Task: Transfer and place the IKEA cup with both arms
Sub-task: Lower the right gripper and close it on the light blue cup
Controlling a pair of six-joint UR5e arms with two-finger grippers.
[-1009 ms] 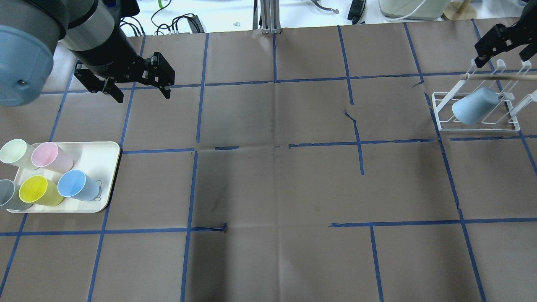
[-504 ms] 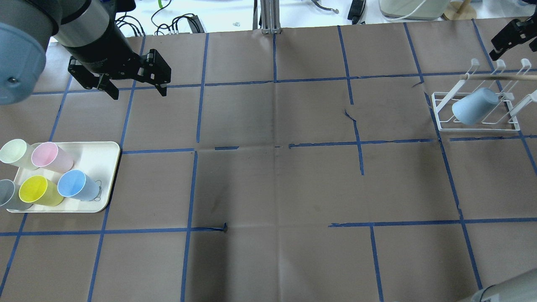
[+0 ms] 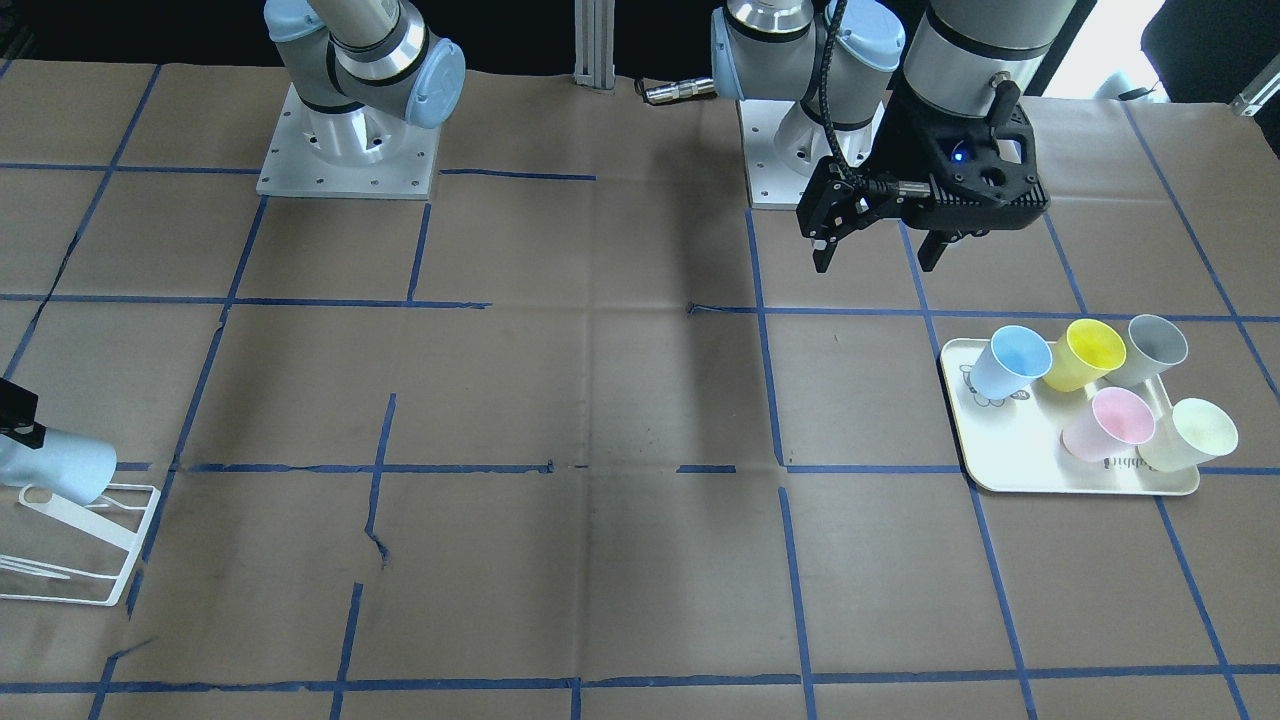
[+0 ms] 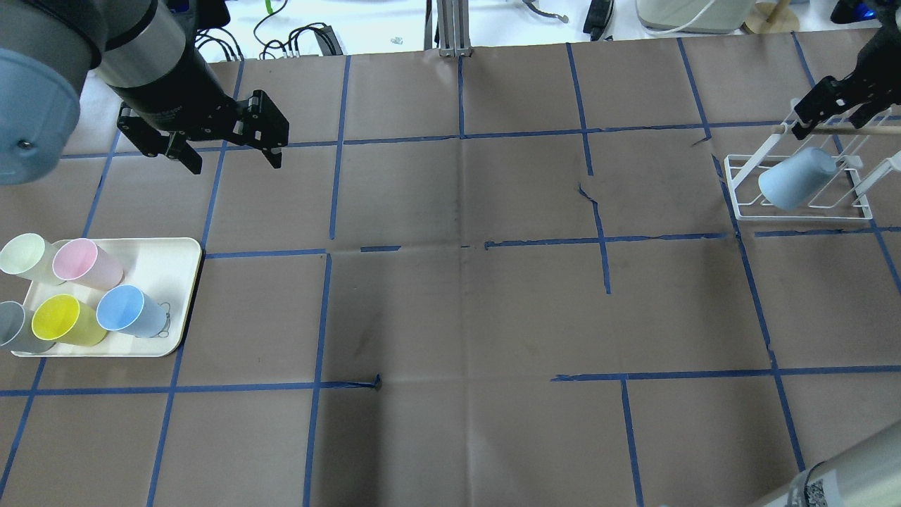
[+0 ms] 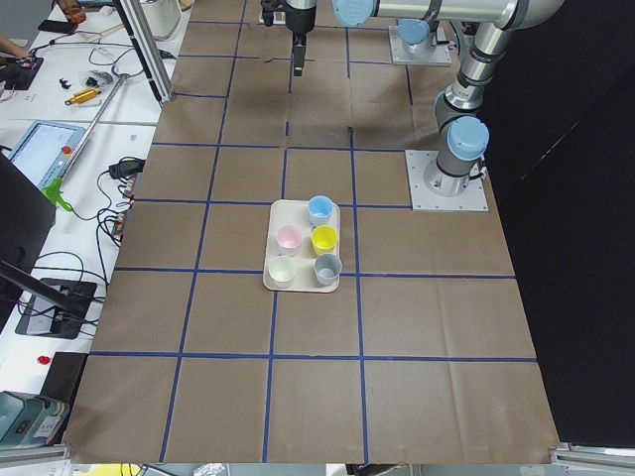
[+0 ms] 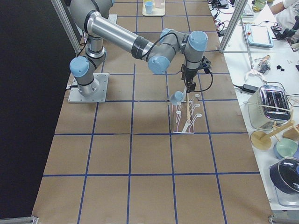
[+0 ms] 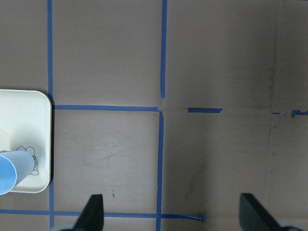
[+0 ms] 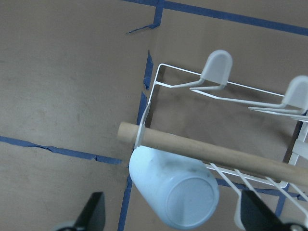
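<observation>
A pale light-blue IKEA cup hangs tilted, bottom up, on the white wire rack at the far right. It fills the lower middle of the right wrist view, under a wooden dowel. My right gripper is open above the rack and holds nothing. A second light-blue cup with a bright blue inside stands on the cream tray at the left. My left gripper is open and empty, hovering over bare table beyond the tray.
A pink cup, a yellow cup, a pale green cup and a grey cup share the tray. Brown paper with blue tape lines covers the table. Cables and equipment lie along the far edge.
My right gripper drew back to the far right, then came back down over the rack. My left gripper shifted only slightly. The cup on the rack has not moved.
</observation>
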